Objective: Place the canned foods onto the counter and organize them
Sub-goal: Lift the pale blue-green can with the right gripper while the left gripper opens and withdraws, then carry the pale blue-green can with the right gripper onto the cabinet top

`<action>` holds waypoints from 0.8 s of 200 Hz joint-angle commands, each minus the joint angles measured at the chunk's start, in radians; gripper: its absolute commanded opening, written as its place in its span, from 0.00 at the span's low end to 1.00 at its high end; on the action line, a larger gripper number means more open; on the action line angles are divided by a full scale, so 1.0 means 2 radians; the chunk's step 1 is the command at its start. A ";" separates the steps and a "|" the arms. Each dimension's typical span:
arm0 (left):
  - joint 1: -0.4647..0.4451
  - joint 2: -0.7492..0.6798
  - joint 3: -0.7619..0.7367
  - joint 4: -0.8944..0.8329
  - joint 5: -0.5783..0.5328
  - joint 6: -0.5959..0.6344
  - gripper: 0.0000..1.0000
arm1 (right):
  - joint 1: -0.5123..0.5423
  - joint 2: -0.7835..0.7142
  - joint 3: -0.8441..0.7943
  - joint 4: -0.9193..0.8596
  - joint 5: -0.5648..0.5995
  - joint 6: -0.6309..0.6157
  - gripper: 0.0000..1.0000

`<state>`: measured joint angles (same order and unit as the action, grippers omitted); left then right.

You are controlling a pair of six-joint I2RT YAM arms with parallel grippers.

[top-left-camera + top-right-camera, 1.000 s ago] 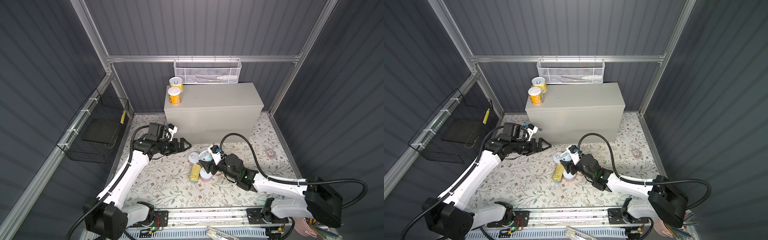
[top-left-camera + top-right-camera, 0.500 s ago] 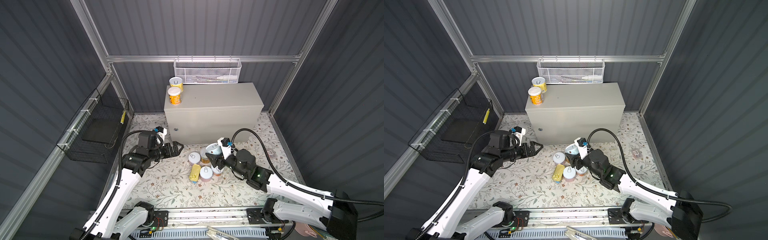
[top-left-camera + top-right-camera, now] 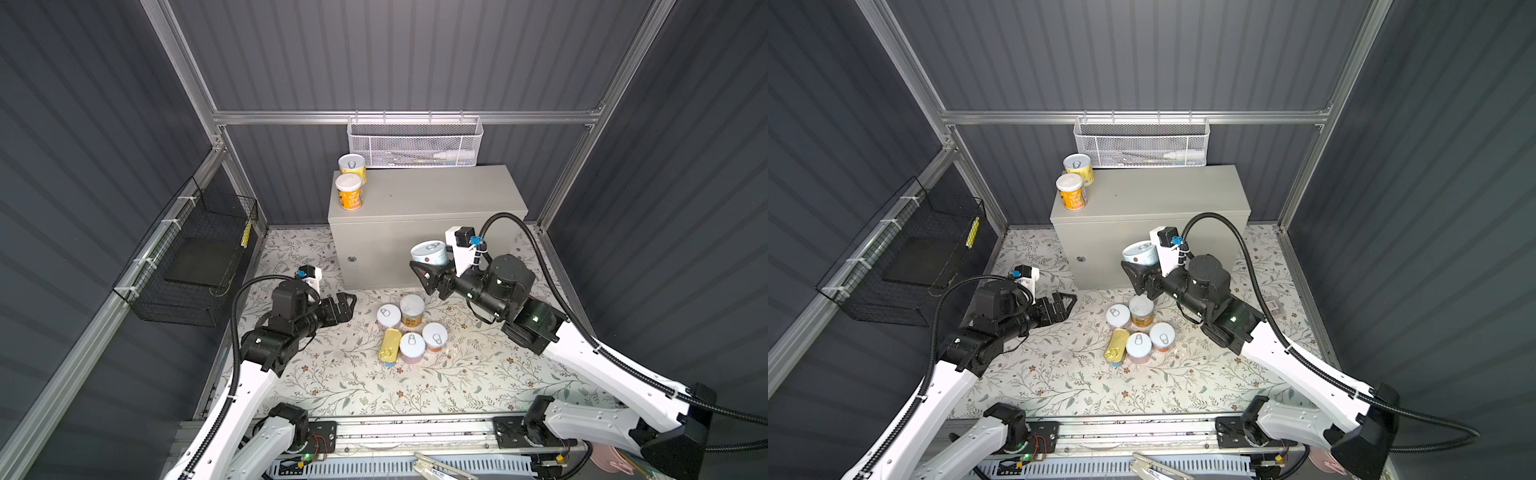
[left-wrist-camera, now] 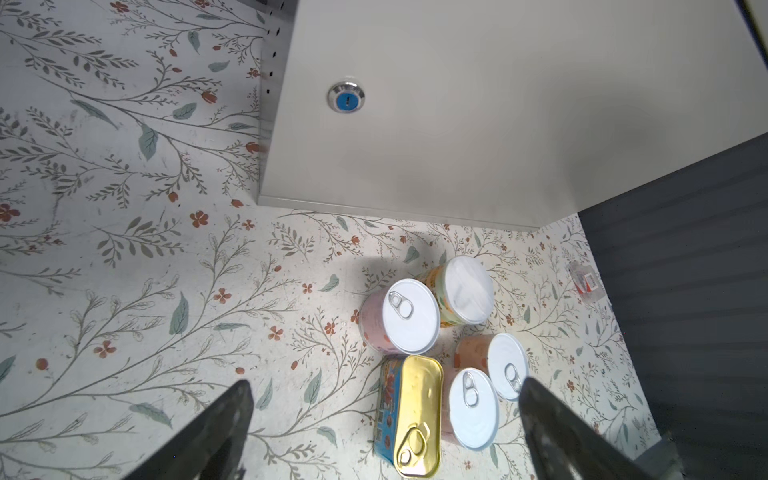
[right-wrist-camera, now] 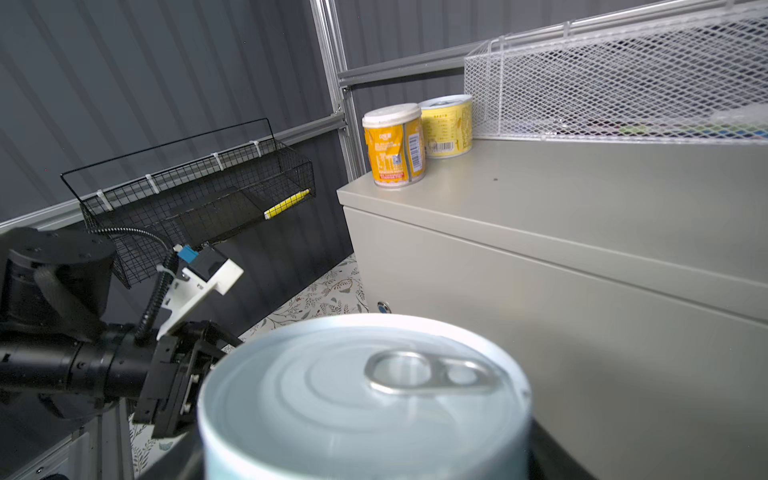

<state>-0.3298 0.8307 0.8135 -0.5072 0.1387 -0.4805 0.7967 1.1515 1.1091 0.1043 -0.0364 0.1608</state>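
The right gripper raised the blue can; the left gripper drew back.

The pale-blue round tin looks blurred, its base cut off at the edge; the white mesh wire basket holds contents too small to tell.

Dark grey ribbed wall panels on three sides, framed by silver aluminium rails; white mesh basket hung at the back; black wire basket at left; pale floral-printed tabletop.

Left hand low, jaws wide apart, right hand raised, jaws clamped round blue can
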 commanded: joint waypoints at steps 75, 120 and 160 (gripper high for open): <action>0.004 -0.020 -0.035 0.025 -0.049 0.019 1.00 | -0.060 0.166 0.265 -0.009 -0.120 -0.037 0.66; 0.004 -0.037 -0.031 0.011 -0.052 0.019 1.00 | -0.089 0.241 0.348 0.008 -0.136 -0.032 0.66; 0.004 -0.046 -0.030 -0.004 -0.049 0.015 1.00 | -0.108 0.302 0.397 0.039 -0.144 -0.025 0.66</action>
<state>-0.3298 0.7540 0.7303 -0.4759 0.0467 -0.4637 0.6003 1.7100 1.8240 0.0681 -0.2962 0.1017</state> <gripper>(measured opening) 0.997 0.766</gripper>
